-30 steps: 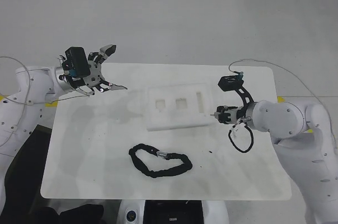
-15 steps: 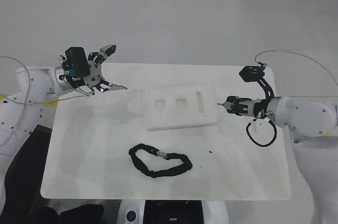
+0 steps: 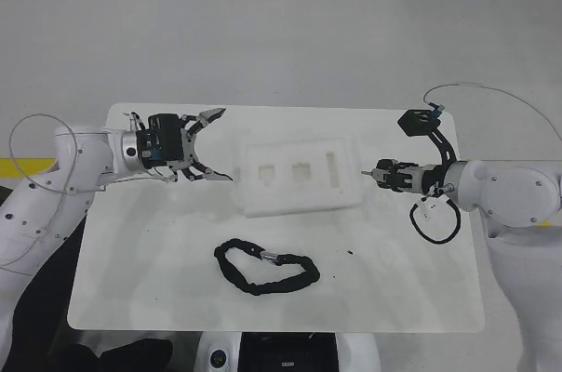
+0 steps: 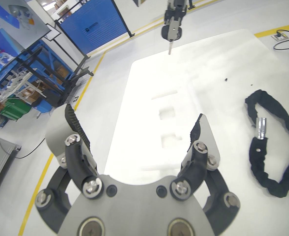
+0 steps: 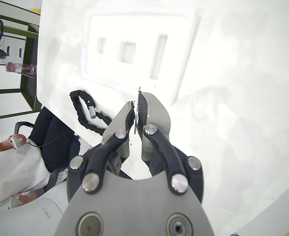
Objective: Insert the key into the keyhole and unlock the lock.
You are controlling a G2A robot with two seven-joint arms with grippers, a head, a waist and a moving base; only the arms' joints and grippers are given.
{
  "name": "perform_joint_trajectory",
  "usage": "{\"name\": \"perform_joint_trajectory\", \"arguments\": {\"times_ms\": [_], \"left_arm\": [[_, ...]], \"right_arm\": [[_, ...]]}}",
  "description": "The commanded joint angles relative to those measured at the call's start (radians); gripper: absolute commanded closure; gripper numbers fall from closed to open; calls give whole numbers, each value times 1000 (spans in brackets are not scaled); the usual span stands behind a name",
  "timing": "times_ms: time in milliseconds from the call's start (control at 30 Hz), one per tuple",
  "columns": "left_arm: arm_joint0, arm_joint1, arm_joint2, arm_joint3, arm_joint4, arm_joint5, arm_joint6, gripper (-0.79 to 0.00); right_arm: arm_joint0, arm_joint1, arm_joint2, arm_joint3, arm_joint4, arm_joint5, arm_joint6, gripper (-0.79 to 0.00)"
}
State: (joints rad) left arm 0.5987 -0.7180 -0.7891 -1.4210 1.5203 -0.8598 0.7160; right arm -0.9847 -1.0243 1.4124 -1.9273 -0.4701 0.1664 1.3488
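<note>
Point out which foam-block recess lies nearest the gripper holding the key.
The long narrow slot, at the end facing the right gripper; both square recesses sit farther away.

A white, probably foam, tray (image 3: pixel 283 198) rests on the table (image 3: pixel 151 265).

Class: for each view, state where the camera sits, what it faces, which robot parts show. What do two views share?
Top view: above the arms, facing down at the table; left gripper and right gripper show.
Left wrist view: left wrist, facing across the foam tray toward the right gripper; open left gripper shows.
Right wrist view: right wrist, facing the foam tray; right gripper holds the key.
Shared: all show the chain lock.
</note>
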Motion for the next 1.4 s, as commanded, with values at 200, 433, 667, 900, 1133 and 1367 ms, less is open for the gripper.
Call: {"name": "perform_joint_trajectory", "arguments": {"times_ms": [200,433,667,900,1133,1367], "left_arm": [[51,-15,59,-63,68,-61,27,-785],[67,-38,97,-40,87,-52,15,-785],[42,-60,142,-29,115,-152,-29,-785],[42,-60,142,-29,115,-152,-29,-785],[42,-60,142,-29,115,-152,-29,-785],[76,-63,180,-60,105,-152,-54,-785]], "right_arm": [[0,0,0,0,0,0,0,0],[0,0,0,0,0,0,0,0],[0,0,0,0,0,0,0,0],[0,0,0,0,0,0,0,0],[0,0,0,0,0,0,0,0],[0,0,0,0,0,0,0,0]]}}
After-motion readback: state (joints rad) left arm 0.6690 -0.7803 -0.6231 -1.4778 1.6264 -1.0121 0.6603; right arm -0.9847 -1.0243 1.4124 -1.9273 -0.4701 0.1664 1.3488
